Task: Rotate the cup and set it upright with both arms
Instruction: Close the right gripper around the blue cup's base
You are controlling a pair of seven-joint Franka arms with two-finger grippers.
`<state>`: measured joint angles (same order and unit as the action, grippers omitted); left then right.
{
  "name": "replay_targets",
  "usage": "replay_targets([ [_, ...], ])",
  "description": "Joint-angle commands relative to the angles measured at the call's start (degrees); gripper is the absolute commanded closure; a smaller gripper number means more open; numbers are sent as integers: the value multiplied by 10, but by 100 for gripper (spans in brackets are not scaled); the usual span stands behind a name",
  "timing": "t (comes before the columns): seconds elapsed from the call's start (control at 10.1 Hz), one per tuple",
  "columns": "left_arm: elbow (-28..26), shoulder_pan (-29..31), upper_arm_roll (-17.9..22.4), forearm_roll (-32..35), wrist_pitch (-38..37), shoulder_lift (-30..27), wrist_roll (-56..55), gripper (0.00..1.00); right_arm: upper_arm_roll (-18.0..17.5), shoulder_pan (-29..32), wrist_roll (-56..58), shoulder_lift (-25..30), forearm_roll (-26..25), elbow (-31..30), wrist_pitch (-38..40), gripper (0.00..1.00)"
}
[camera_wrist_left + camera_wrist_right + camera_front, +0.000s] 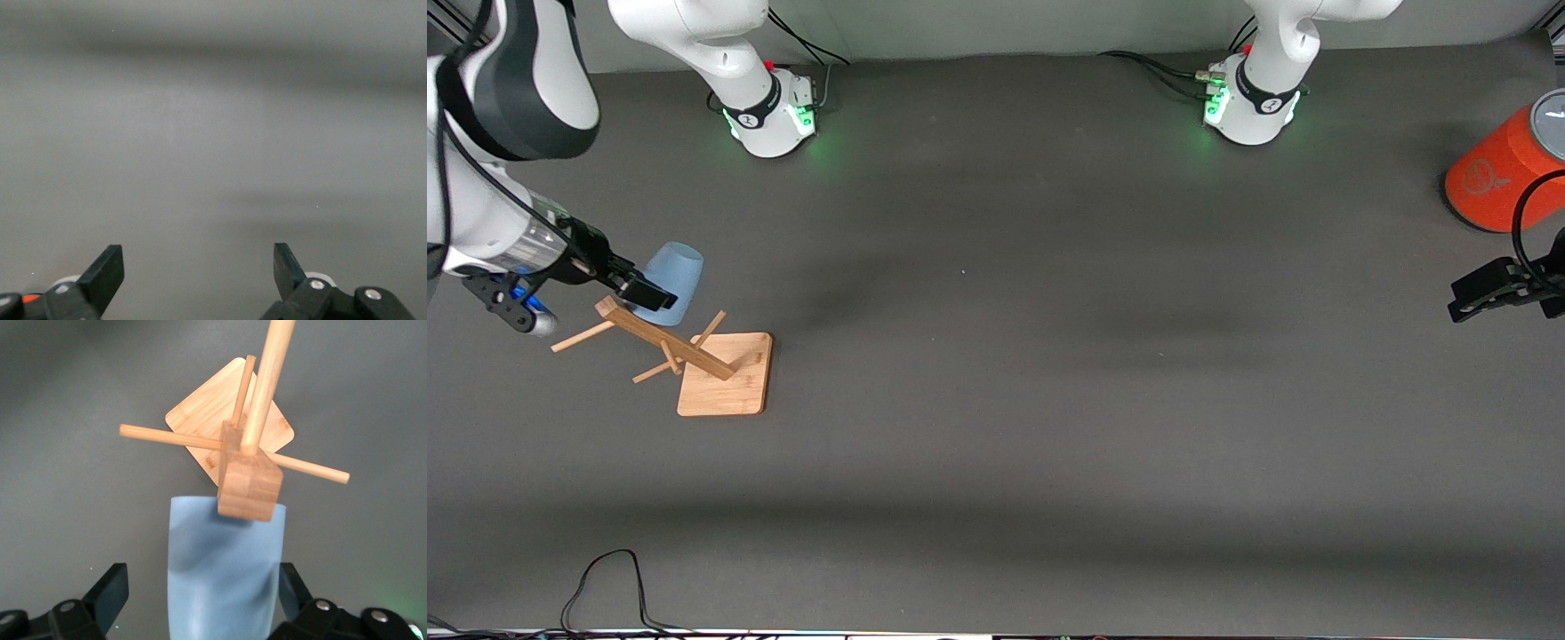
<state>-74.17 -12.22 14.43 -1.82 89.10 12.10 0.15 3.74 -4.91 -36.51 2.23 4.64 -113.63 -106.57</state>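
The pale-blue cup (673, 280) (223, 567) is not upright. It hangs tilted on an upper peg of the wooden rack, near the right arm's end of the table, with its wider end toward the rack's top. My right gripper (647, 292) (200, 577) is open with one finger on each side of the cup. One finger (291, 583) is right at the cup's wall and the other (110, 587) stands apart from it. My left gripper (1469, 300) (199, 257) waits open over bare table at the left arm's end, with nothing between its fingers.
A wooden peg rack (663, 338) (247, 483) on a square board (729, 387) stands just nearer the front camera than the cup, its post top close to my right gripper. A big orange cylinder (1507, 169) stands beside my left gripper. A cable (609, 578) lies at the front edge.
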Motion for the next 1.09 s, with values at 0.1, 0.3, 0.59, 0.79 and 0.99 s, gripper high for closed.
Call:
replay_targets([
  [0.1, 5, -4, 1, 2, -1, -1, 2, 0, 1, -2, -12, 15, 14, -61, -50, 0],
  [0.3, 5, -4, 1, 3, -1, -1, 2, 0, 1, -2, -7, 15, 14, -62, -51, 1],
  [0.59, 5, -3, 1, 2, -1, 0, 2, 0, 1, -2, -2, 16, 14, -59, -47, 25],
  [0.79, 5, -3, 1, 2, -1, 0, 2, 0, 1, -2, -1, 16, 14, -57, -45, 31],
  [0.99, 5, -3, 1, 2, -1, 0, 2, 0, 1, -2, -3, 20, 14, -55, -42, 31],
])
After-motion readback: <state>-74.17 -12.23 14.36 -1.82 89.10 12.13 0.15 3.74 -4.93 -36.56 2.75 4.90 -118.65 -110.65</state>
